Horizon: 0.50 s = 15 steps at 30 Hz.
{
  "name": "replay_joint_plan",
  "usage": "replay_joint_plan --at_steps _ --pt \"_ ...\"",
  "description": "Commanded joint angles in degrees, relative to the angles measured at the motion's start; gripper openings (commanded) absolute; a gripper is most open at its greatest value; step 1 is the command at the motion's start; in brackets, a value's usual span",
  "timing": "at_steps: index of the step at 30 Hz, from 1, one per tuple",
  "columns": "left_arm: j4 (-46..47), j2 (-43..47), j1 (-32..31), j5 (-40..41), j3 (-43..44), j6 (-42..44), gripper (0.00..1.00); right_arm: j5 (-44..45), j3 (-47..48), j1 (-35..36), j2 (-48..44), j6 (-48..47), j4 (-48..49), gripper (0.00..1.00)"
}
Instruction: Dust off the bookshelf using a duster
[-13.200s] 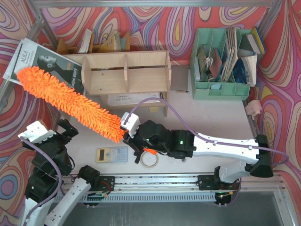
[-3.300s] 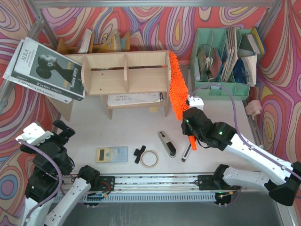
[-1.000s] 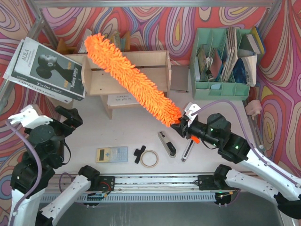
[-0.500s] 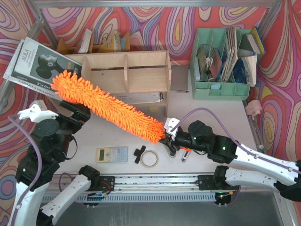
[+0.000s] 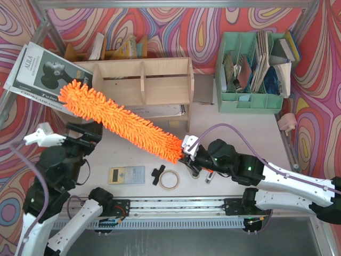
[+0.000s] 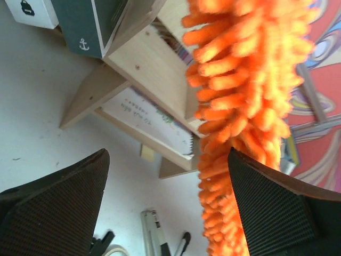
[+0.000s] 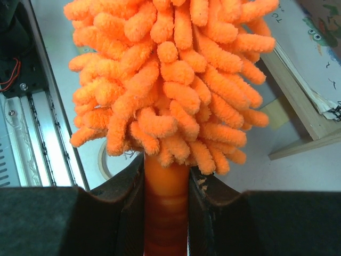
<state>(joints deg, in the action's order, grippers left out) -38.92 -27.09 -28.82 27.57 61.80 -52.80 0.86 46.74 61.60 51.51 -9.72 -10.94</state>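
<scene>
The bookshelf (image 5: 143, 81) is a light plywood unit with upright dividers at the back of the table; its legs and underside show in the left wrist view (image 6: 133, 58). The fluffy orange duster (image 5: 120, 124) lies slantwise in front of it, tip toward the upper left. My right gripper (image 5: 191, 154) is shut on the smooth orange handle (image 7: 166, 208), fingers (image 7: 128, 213) pressed to both sides. My left gripper (image 5: 89, 132) stands open under the duster's left half. The orange fluff (image 6: 240, 106) hangs beside its right finger (image 6: 287, 218), with a wide gap to the left finger.
A mint green file organizer (image 5: 250, 98) stands at the back right and a dark magazine (image 5: 50, 74) lies at the left. A calculator (image 5: 126, 174), a black clip (image 5: 158, 172) and a tape roll (image 5: 169, 180) lie near the front rail. A notebook (image 5: 152, 111) lies under the shelf.
The right arm has swung the duster off the shelf top, down and left to in front of the shelf. The left arm has come up under its fluffy end, jaws slightly narrower.
</scene>
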Motion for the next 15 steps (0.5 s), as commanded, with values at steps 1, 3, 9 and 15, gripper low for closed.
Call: replay_joint_plan --at_steps 1,3,9,15 --pt "2.9 3.65 0.08 -2.68 0.75 -1.46 0.84 1.79 1.36 0.5 0.04 -0.34 1.74 0.0" --pt "2.61 3.68 0.13 -4.77 1.25 -1.55 0.84 1.56 1.78 0.45 0.77 0.01 1.94 0.0" --pt "5.63 4.78 0.15 -5.99 -1.08 -1.26 0.89 0.35 2.08 0.49 1.96 0.24 2.72 0.0" --pt "5.18 5.55 0.14 -1.71 -3.45 -2.43 0.92 -1.75 2.13 0.52 -0.02 -0.78 2.91 0.0"
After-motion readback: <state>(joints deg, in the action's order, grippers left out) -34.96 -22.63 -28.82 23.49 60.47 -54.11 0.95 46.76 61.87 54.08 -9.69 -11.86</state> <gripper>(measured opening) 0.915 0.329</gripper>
